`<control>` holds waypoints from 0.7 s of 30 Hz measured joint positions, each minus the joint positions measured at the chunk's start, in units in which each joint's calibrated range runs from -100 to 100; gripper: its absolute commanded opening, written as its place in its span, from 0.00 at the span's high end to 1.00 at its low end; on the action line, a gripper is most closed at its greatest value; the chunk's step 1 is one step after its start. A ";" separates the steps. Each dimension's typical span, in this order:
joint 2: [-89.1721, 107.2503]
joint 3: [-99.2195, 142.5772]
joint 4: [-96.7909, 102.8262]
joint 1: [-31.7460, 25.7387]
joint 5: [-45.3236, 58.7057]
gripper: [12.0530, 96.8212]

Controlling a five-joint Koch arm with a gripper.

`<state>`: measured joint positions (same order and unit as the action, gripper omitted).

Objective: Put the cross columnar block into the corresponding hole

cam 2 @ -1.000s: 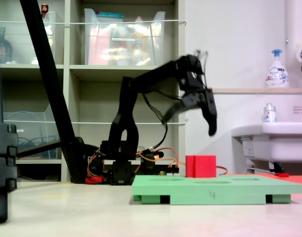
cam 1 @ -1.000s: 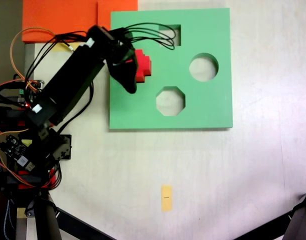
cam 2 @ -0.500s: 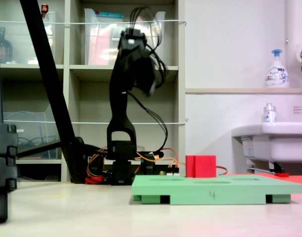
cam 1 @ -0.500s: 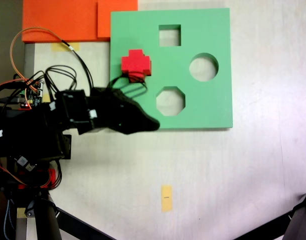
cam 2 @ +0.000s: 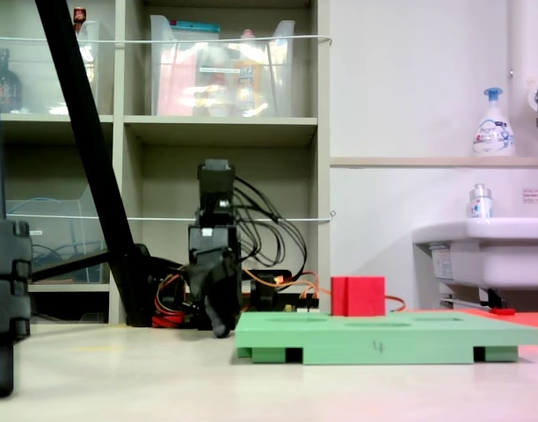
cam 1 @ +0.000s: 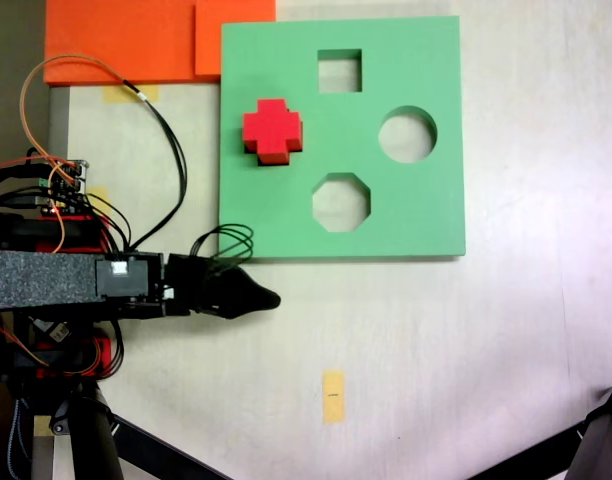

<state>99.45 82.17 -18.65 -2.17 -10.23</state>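
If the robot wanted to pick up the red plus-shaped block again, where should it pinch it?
Probably from straight above. The cross columnar block stands upright in the green foam board, its upper part sticking out above it. The gripper could pinch two opposite flat ends of one bar of the plus; those faces are parallel, so the jaws should sit flush. The notched corners would likely slip.

block [cam 1: 272, 131] in board's [cam 1: 406, 215] left cutout | hand [cam 1: 254, 298] off board, below-left corner

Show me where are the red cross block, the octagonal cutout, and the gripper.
red cross block [cam 1: 273, 131]: fixed view from above, centre of its top face.
octagonal cutout [cam 1: 313, 187]: same view, its left rim.
gripper [cam 1: 271, 298]: same view, at the tip.
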 measured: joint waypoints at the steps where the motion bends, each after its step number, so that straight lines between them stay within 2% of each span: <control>1: 0.00 3.63 5.48 0.15 0.59 0.53; 6: 0.14 16.76 27.02 0.29 4.93 0.54; 12: 0.14 16.85 26.33 1.27 6.69 0.59; 21: 0.14 16.76 26.24 1.90 6.69 0.56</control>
<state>99.59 98.92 7.59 -0.27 -3.54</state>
